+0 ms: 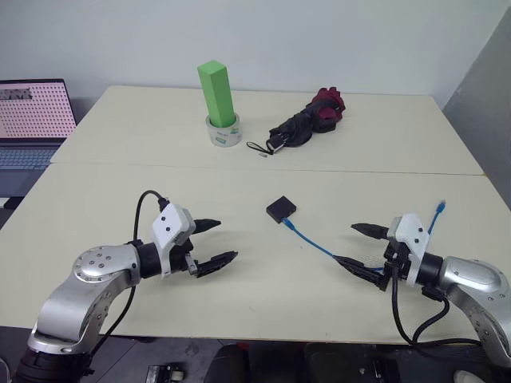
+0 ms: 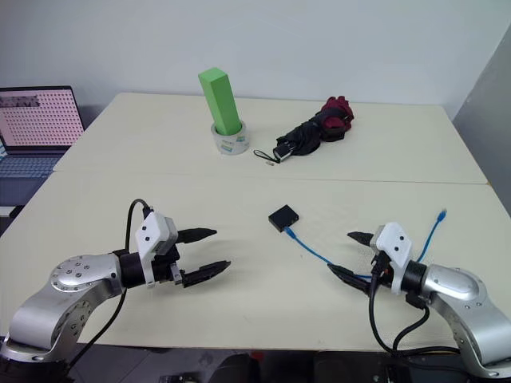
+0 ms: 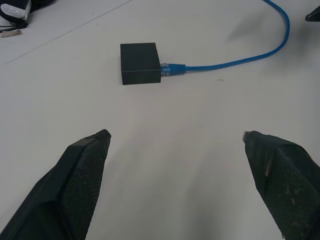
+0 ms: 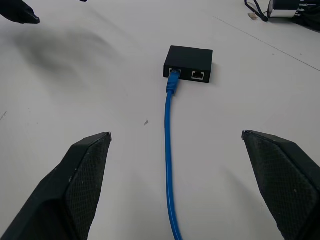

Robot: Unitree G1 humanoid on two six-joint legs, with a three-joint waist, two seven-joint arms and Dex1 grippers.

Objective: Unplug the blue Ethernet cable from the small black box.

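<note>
The small black box (image 1: 281, 209) lies flat near the middle of the cream table. The blue Ethernet cable (image 1: 315, 243) is plugged into one of two ports on the box's edge (image 4: 174, 79) and runs toward the right, passing under my right gripper to a free plug (image 1: 441, 207). My left gripper (image 1: 215, 242) hovers open to the left of the box, with nothing between its fingers. My right gripper (image 1: 358, 246) stands open over the cable, a short way right of the box, touching neither.
A green block standing in a roll of tape (image 1: 219, 100) and a folded black-and-red umbrella (image 1: 307, 120) sit at the back of the table. A laptop (image 1: 32, 120) stands at the far left. A seam (image 1: 271, 169) runs across the tabletop.
</note>
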